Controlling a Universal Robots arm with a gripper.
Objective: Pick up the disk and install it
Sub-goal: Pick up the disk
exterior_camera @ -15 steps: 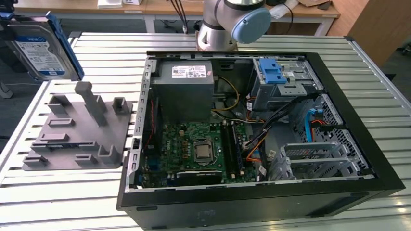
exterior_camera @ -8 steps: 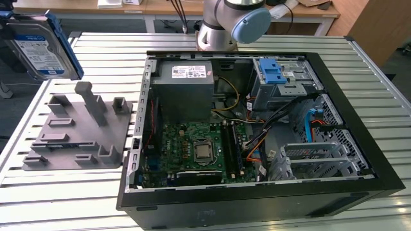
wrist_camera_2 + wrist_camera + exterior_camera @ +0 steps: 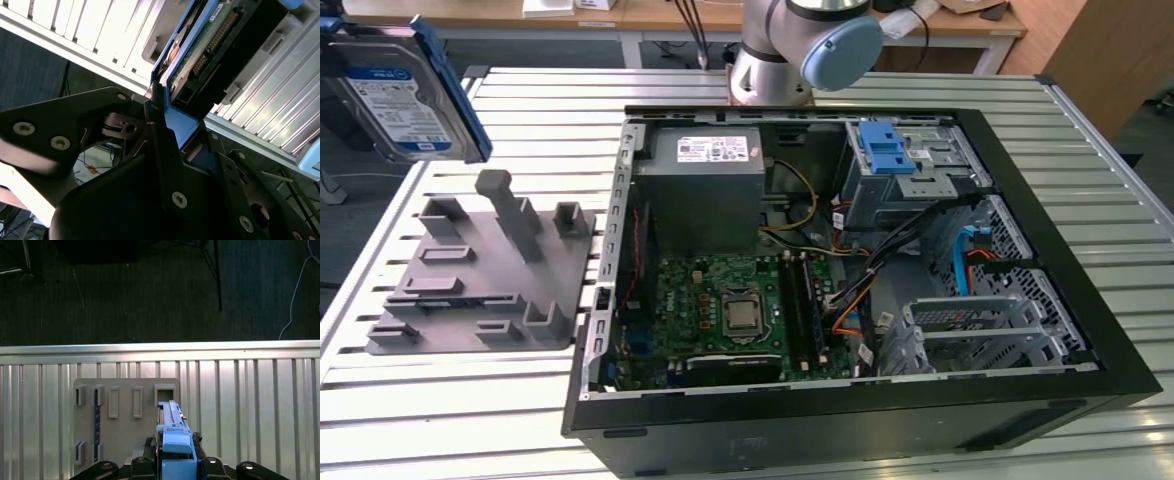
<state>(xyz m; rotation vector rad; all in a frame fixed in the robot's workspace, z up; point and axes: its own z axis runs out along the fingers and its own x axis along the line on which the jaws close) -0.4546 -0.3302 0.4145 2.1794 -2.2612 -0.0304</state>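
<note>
Your gripper (image 3: 172,125) is closest in the second wrist view: its black metal fingers (image 3: 156,127) are clamped on the blue plastic rail of the disk (image 3: 210,45). You can see the disk's green circuit board and a row of connector pins on the underside.

In the first wrist view the disk (image 3: 172,427) shows edge-on, thin and flat, hanging in the air over a grey moulded fixture (image 3: 122,432). The fixture is a plate with rectangular slots, and the slot under the disk holds nothing. It lies on the ribbed aluminium table (image 3: 250,405), with dark carpeted floor (image 3: 150,290) past the table's edge.

In the exterior view you have the disk (image 3: 400,90) raised at the exterior view's left, its blue-and-white label facing the camera. It is above the fixture (image 3: 467,290) and well apart from the open black computer case (image 3: 854,400).

Inside the case you will find:
- a green motherboard (image 3: 720,310)
- a grey power-supply box (image 3: 707,185) with a white sticker
- loose bundled cables (image 3: 854,260)
- a perforated metal bracket (image 3: 974,330)
- a bare-metal drive cage (image 3: 921,175) topped by a ridged blue latch (image 3: 887,150)

The arm's base (image 3: 787,50) stands behind the case.
</note>
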